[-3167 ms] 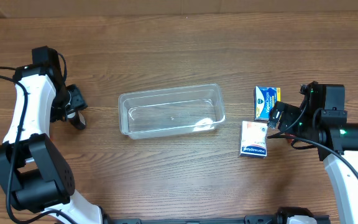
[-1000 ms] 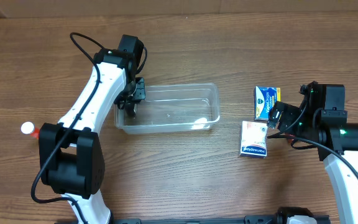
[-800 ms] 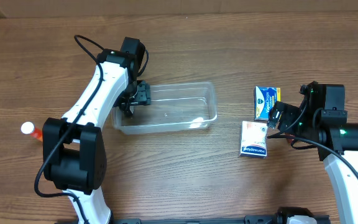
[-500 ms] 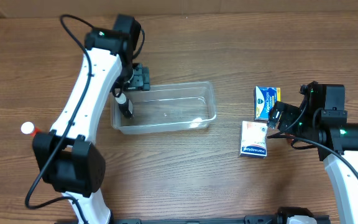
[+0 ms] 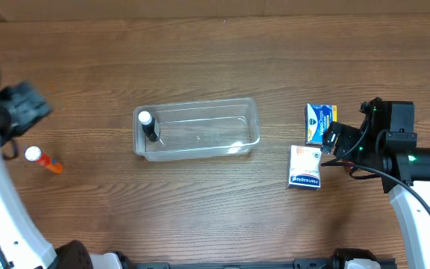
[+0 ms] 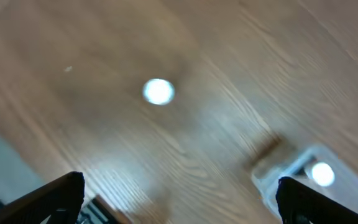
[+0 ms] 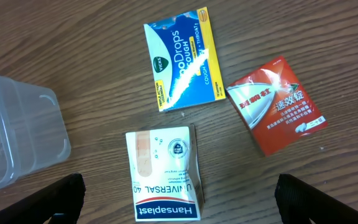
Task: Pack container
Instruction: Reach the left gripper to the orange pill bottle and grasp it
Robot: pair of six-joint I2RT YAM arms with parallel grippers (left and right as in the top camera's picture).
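The clear plastic container (image 5: pixel 200 149) lies at the table's middle. A small dark bottle with a white cap (image 5: pixel 149 127) stands inside its left end. My left gripper (image 5: pixel 22 107) is far left, blurred, open and empty. In the left wrist view its fingers (image 6: pixel 61 194) stand wide apart over bare wood, with a white cap (image 6: pixel 158 91) ahead and the container's corner (image 6: pixel 278 177) at right. My right gripper (image 5: pixel 334 140) is open and empty, above a white Hansaplast box (image 7: pixel 165 174), a blue cough-drops box (image 7: pixel 182 59) and a red box (image 7: pixel 277 104).
An orange bottle with a white cap (image 5: pixel 42 158) stands on the table at far left, below my left gripper. The container's right corner (image 7: pixel 17 137) shows at the left of the right wrist view. The three boxes lie right of the container.
My left gripper let go of the dark bottle inside the container's left end and swung away to the far left. The container slid slightly left. The right arm has not moved.
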